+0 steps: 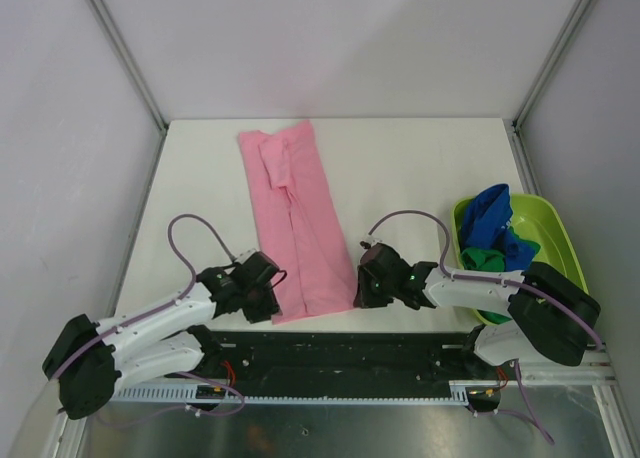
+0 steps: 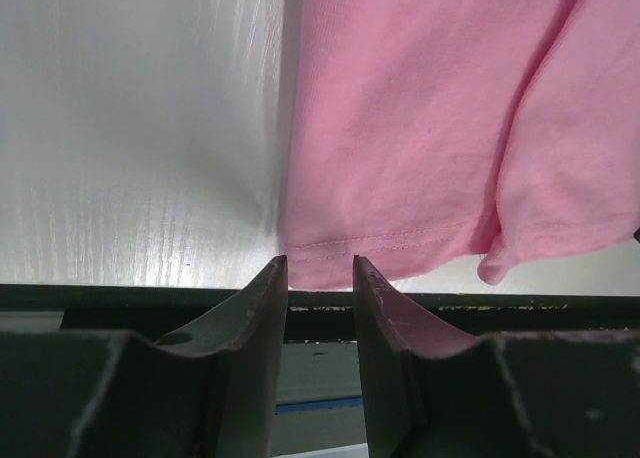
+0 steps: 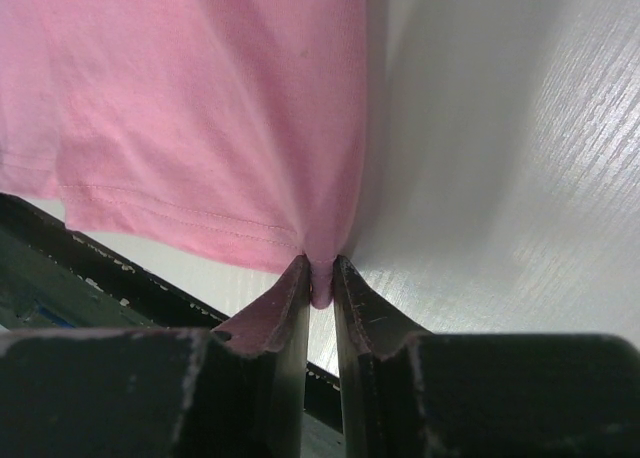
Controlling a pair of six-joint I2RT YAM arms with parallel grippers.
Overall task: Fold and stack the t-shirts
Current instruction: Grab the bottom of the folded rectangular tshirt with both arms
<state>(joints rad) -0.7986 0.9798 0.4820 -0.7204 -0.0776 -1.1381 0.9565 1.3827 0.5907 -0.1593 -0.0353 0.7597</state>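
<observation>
One each: pink shirt [image 1: 295, 218] — right gripper [image 3: 320, 266] pinching corner, left gripper [image 2: 320, 263] parted — blue shirt [image 1: 495, 218], green shirt [image 1: 483, 259].

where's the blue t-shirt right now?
Top view, right side: the blue t-shirt sits in the lime-green tub at the table's right edge, bunched against the dark green t-shirt.

Pink tee [image 1: 300, 228], blue tee [image 1: 492, 213], grn tee [image 1: 482, 260], lime tub [image 1: 552, 228].

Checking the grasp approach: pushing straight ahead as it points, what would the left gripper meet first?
Probably the near hem of the pink t-shirt, which lies right at the tips of the open left gripper.
</observation>
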